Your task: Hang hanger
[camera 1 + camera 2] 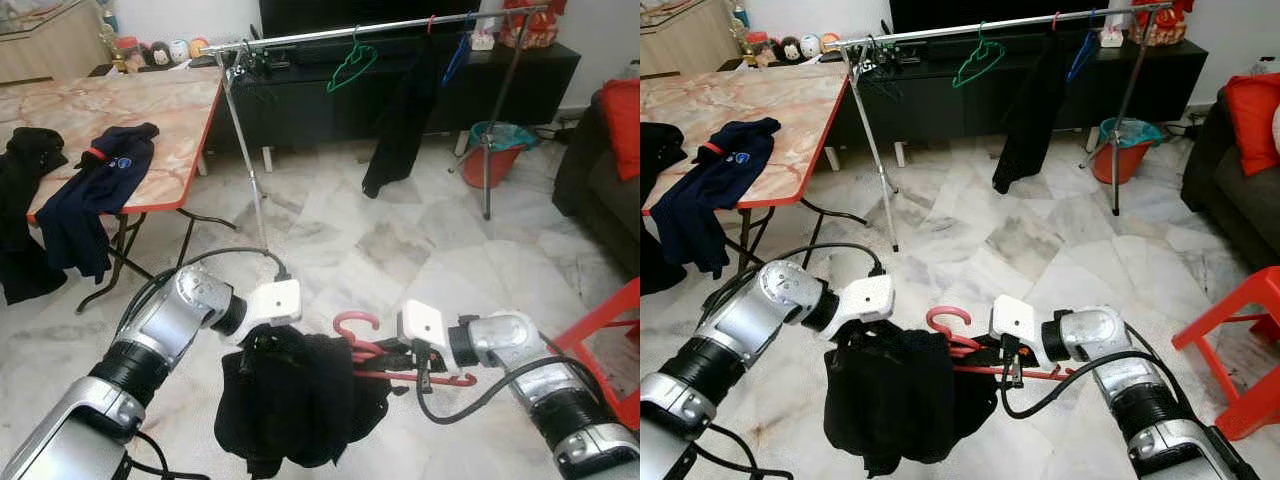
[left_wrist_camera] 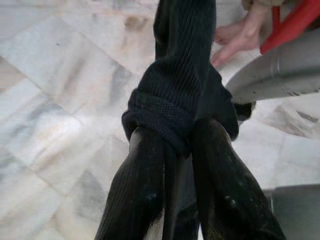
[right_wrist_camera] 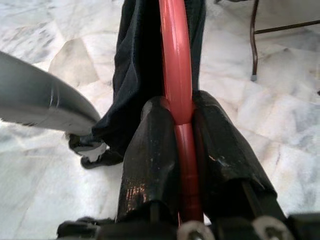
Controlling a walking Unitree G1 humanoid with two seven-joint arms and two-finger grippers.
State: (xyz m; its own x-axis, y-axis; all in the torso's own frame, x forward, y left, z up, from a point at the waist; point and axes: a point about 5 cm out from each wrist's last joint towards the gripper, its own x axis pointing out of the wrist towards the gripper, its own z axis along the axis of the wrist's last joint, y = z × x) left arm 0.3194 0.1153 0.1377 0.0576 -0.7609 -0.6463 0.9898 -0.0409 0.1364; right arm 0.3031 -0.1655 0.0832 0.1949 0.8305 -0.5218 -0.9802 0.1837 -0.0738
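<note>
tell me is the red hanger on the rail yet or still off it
Off it. The red hanger is clamped in the right hand, low over the floor, far from the rail.

Dark garments on marble-topped table; marble floor.

Two claws: left claw pinching a black garment, right claw clamped on one red hanger. One clothes rail carrying three hangers: one green hanger, one blue hanger, and one with a red hook bearing one hanging black garment. One desk with one navy garment and one dark garment draped over its edge. One bucket. One red stool.
</note>
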